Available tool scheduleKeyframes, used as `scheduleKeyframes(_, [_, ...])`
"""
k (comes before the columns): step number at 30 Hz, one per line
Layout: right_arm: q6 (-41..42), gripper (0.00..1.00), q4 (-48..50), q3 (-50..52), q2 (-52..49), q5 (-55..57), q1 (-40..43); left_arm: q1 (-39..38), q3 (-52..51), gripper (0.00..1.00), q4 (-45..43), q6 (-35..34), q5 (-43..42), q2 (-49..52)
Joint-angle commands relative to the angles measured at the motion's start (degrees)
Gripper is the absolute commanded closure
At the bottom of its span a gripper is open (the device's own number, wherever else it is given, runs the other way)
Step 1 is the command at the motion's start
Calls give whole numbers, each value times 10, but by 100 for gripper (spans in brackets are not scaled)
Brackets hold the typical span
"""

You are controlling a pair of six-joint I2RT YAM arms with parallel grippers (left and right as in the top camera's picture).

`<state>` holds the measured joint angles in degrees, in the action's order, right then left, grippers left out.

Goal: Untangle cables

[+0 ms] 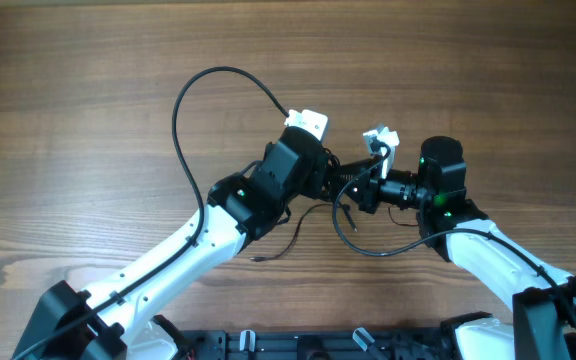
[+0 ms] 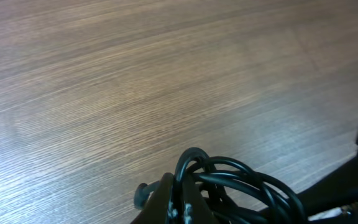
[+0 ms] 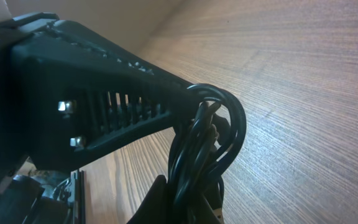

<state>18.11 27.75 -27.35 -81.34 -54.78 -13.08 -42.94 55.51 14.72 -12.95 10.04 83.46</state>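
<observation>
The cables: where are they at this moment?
In the overhead view the cables are one bunched coil near the picture's middle, held between the left gripper and the right gripper; one thin end trails toward the bottom edge.

Overhead: evenly lit, sharp, shadows soft. Left wrist: pale glare seen across table [image 2: 104, 81], far edge softened. Right wrist: cables [image 3: 204, 143] v. close, prob. defocused; bkgd bright.

surface: wooden table [image 1: 88, 100] | grain: running left-right | light: soft sheen
</observation>
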Motion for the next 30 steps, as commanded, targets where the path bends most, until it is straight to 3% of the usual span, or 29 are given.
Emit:
scheduleKeyframes(1, [-1,96,11,-4,2,-22,1,-3,4,96,15,-70,133,11])
scheduleKeyframes(3, [-3,96,16,-4,2,-40,1,11,4,96,41,-131,218,11])
scheduleKeyframes(7, [-16,96,22,-4,2,-68,1,75,4,96,96,-208,218,11])
scheduleKeyframes(11, [-14,96,22,-4,2,-80,22,151,4,96,145,-210,163,11])
scheduleKeyframes(14, [-14,96,22,-4,2,-113,59,197,4,96,199,-273,160,11])
scheduleKeyframes(19, [-14,96,19,-4,2,-113,62,216,4,96,188,-273,137,-6])
scheduleKeyframes(22, [-14,96,19,-4,2,-93,62,216,4,80,170,-206,99,-88])
scheduleKeyframes(24, [-14,95,19,-4,2,-92,62,216,4,78,172,-200,134,-144])
scheduleKeyframes(26, [-4,96,19,-4,2,-92,62,216,4,38,165,-201,133,-198])
scheduleKeyframes(29, [-29,96,20,-4,2,-92,62,216,4,43,164,-155,-33,-210])
scheduleKeyframes(30, [-31,95,20,-4,2,-92,62,216,4,40,163,-158,-102,-195])
